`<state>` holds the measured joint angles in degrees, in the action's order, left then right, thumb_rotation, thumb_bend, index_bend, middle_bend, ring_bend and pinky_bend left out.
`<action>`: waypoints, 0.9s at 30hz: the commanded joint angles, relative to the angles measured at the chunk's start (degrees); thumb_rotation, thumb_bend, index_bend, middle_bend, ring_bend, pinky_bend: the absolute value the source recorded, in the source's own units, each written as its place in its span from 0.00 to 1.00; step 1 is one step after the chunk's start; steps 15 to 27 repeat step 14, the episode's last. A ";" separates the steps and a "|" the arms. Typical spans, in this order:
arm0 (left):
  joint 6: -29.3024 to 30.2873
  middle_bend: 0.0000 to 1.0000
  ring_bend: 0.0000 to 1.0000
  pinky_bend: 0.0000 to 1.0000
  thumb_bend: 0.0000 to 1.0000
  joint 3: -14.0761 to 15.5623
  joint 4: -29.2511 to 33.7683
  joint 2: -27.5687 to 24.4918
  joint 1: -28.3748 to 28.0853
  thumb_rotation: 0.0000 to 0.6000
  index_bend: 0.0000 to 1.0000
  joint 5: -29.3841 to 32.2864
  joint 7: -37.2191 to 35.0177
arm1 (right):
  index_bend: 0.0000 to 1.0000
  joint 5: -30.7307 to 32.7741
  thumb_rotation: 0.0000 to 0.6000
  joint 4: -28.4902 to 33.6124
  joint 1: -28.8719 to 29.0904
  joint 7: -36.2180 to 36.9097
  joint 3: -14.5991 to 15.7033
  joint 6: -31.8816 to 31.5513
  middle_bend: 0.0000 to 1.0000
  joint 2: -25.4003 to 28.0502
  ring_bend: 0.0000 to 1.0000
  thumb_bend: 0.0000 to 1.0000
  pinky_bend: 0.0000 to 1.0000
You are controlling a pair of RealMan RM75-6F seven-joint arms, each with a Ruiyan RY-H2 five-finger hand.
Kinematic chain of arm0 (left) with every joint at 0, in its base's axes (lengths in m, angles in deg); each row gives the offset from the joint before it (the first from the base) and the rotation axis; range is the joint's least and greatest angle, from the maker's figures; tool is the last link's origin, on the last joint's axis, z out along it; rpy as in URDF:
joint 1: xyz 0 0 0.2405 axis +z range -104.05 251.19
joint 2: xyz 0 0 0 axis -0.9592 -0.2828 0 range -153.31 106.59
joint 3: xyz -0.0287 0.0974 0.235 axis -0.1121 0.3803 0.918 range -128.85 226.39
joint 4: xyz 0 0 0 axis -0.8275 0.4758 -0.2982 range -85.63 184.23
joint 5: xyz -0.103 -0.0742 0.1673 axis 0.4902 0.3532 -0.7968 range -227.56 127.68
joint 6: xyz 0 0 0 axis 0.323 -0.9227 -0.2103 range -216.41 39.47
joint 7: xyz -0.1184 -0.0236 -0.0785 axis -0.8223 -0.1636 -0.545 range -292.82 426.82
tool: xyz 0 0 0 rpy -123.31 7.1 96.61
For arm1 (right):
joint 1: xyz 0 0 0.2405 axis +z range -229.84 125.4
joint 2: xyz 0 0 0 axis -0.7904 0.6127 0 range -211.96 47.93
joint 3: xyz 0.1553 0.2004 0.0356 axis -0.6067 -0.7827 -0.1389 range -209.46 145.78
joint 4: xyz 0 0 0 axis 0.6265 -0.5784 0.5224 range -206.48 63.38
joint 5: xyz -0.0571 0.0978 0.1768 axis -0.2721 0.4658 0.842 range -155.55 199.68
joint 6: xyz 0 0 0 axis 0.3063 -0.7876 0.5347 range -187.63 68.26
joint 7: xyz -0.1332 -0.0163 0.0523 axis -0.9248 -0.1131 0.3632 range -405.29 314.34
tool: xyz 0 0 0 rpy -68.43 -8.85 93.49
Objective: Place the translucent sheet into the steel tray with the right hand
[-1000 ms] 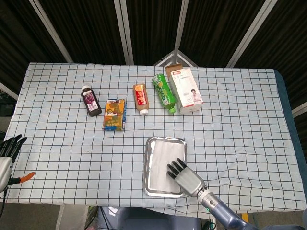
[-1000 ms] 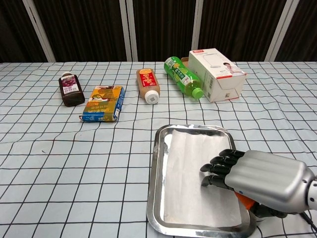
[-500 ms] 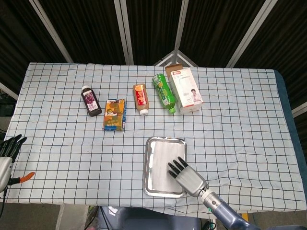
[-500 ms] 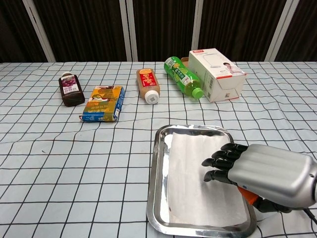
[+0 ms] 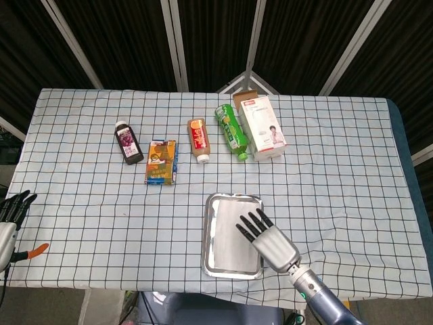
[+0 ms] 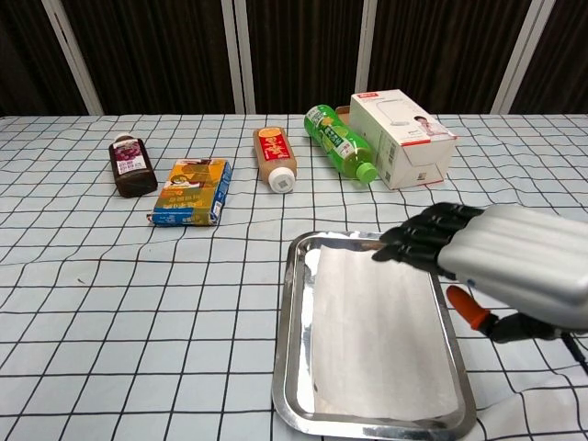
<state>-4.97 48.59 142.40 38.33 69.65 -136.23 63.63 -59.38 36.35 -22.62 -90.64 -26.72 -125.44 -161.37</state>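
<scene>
The translucent sheet (image 6: 377, 331) lies flat inside the steel tray (image 6: 286, 340), near the table's front edge; in the head view the sheet (image 5: 230, 237) shows pale within the tray (image 5: 207, 240). My right hand (image 6: 501, 262) hovers above the tray's right side with its fingers extended and apart, holding nothing and clear of the sheet. From the head view the right hand (image 5: 270, 240) overlaps the tray's right rim. My left hand (image 5: 10, 217) stays at the far left edge of the table, fingers spread, empty.
Across the back of the table lie a dark bottle (image 6: 131, 165), a snack packet (image 6: 192, 191), an orange-labelled bottle (image 6: 275, 157), a green bottle (image 6: 339, 142) and a white box (image 6: 401, 136). My left hand has an orange-tipped thumb.
My right hand has lifted off the sheet and risen above the tray's right side, its fingers spreading out. The sheet stays flat in the tray. The left hand has not moved.
</scene>
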 commanded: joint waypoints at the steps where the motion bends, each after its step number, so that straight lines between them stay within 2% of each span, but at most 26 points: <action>1: -0.04 0.00 0.00 0.00 0.00 0.06 -0.03 -0.02 -0.02 1.00 0.00 -0.12 -0.01 | 0.01 -2.64 1.00 -0.13 -4.71 5.84 -0.32 -7.87 0.04 3.34 0.00 0.57 0.00; 3: -0.08 0.00 0.00 0.00 0.00 0.13 -0.08 0.02 -0.08 1.00 0.00 -0.30 0.13 | 0.00 -3.33 1.00 -0.86 -7.16 9.15 0.03 -11.66 0.01 5.07 0.00 0.49 0.00; 6: -0.05 0.00 0.00 0.00 0.00 0.17 -0.10 0.12 -0.10 1.00 0.00 -0.47 0.49 | 0.00 -4.31 1.00 -2.39 -10.66 14.01 0.74 -16.67 0.00 7.39 0.00 0.43 0.00; 14: 0.60 0.00 0.00 0.00 0.00 0.11 -0.03 0.63 0.18 1.00 0.00 -0.44 2.22 | 0.00 -3.30 1.00 -5.36 -21.41 31.83 2.12 -28.75 0.00 11.71 0.00 0.39 0.00; 27: 0.60 0.00 0.00 0.00 0.00 0.11 -0.03 0.63 0.18 1.00 0.00 -0.44 2.22 | 0.00 -3.30 1.00 -5.36 -21.41 31.83 2.12 -28.75 0.00 11.71 0.00 0.39 0.00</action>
